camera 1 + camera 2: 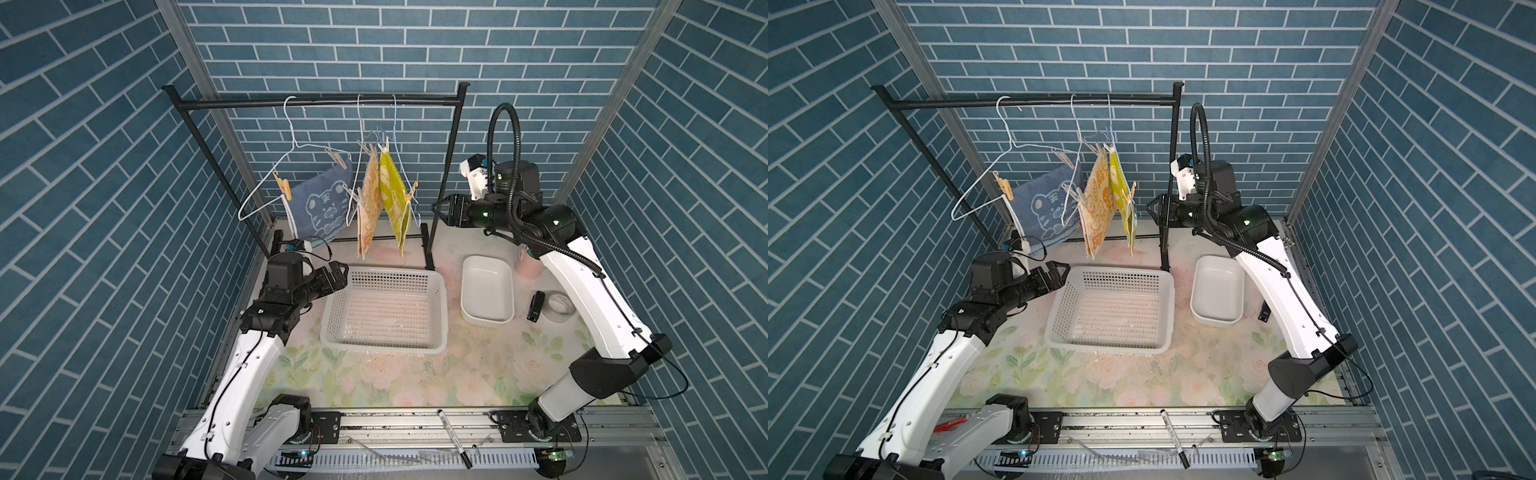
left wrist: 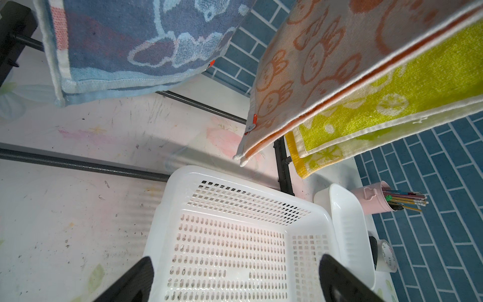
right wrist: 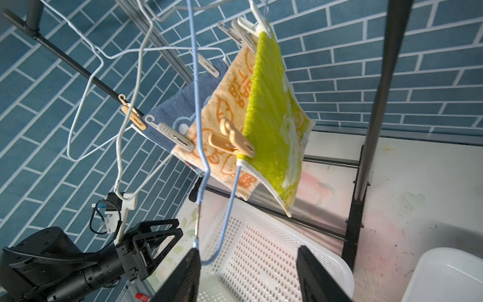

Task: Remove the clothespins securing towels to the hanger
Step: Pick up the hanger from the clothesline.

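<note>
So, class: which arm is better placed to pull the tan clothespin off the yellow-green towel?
Right, likely: the right gripper is raised, open, facing the tan clothespin on the yellow-green towel; the left gripper sits low by the basket, farther off.

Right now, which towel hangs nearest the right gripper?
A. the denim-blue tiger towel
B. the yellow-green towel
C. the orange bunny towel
B: the yellow-green towel is the outermost of the three on the side of the right gripper; the orange bunny towel and the denim-blue tiger towel hang beyond it.
</note>
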### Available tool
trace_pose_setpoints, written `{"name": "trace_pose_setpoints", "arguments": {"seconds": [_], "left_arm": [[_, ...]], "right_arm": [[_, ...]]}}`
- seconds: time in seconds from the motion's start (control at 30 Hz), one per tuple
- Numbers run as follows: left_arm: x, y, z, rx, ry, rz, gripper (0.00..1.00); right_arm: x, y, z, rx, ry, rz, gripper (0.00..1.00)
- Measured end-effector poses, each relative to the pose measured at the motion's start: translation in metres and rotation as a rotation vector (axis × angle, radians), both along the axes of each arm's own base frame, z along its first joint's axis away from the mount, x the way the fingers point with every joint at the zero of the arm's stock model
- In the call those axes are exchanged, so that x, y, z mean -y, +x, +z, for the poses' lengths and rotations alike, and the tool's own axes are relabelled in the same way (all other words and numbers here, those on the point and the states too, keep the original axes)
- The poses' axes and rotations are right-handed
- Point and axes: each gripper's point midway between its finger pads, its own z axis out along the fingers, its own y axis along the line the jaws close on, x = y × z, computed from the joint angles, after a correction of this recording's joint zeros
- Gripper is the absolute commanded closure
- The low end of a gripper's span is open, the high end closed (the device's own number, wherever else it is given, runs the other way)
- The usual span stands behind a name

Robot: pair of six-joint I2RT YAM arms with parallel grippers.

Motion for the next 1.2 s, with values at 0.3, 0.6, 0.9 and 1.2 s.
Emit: {"name": "trace_pose_setpoints", "arguments": {"seconds": [0.3,0.6,0.9,1.2], "left_arm": [[0.0,0.001,-0.005,-0.01,-0.001,0.003,0.0],[-0.002,0.001,-0.006,-0.011,0.004,0.011,0.01],[-0.003,0.002,-0.009,-0.02,0.014,0.016,0.0],[-0.006,0.0,-0.015,-0.038,0.038,0.024,0.01]], "right_arm": [[-0.039,-0.004,0.005,0.044,-0.035,0.058,0.54],[-0.05,0.021,-0.026,0.041,-0.176,0.014,0.81],[-0.034,0.03,-0.039,0.061,-0.28,-0.048,0.93],[-0.035,0.034,-0.035,0.106,-0.295,-0.045,1.0]]}}
